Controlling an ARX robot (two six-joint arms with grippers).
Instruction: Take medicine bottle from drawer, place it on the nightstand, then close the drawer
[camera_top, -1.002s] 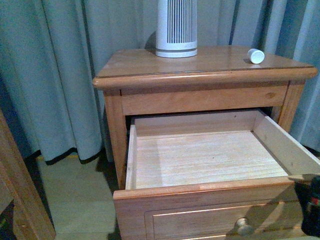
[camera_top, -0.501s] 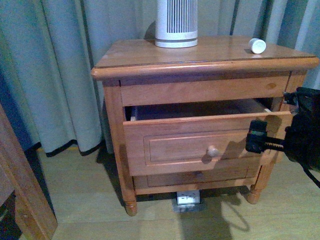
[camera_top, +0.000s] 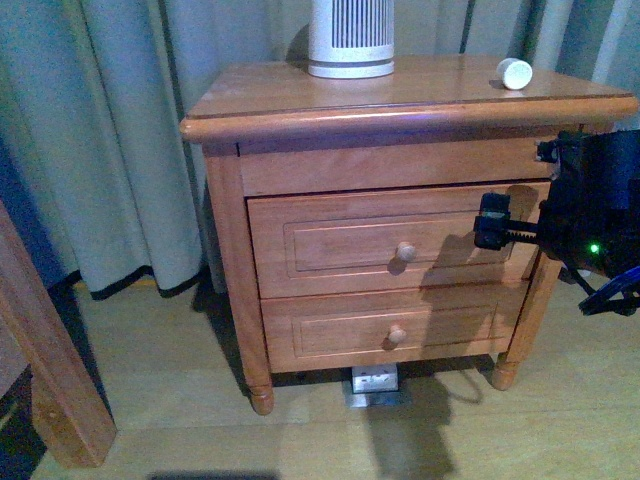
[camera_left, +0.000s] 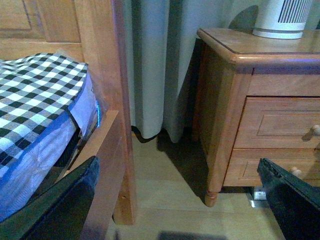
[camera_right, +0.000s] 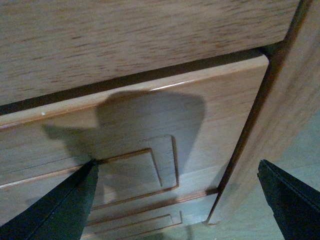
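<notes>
The small white plastic medicine bottle (camera_top: 514, 73) lay on the orange-brown wooden nightstand (camera_top: 300, 92). The upper knobbed wooden drawer (camera_top: 390, 244) looked fully shut, so little seemed left. The right gripper (camera_top: 487, 222), fingers spread, faced its front.

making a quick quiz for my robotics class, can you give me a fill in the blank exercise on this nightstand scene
1. The upper drawer of the nightstand is fully ____.
2. The medicine bottle lies on the nightstand's ____.
3. The right gripper is in front of the upper drawer's ____ end.
4. The tall white ribbed device stands at the ____ of the top.

Missing words: closed; top; right; back
</notes>
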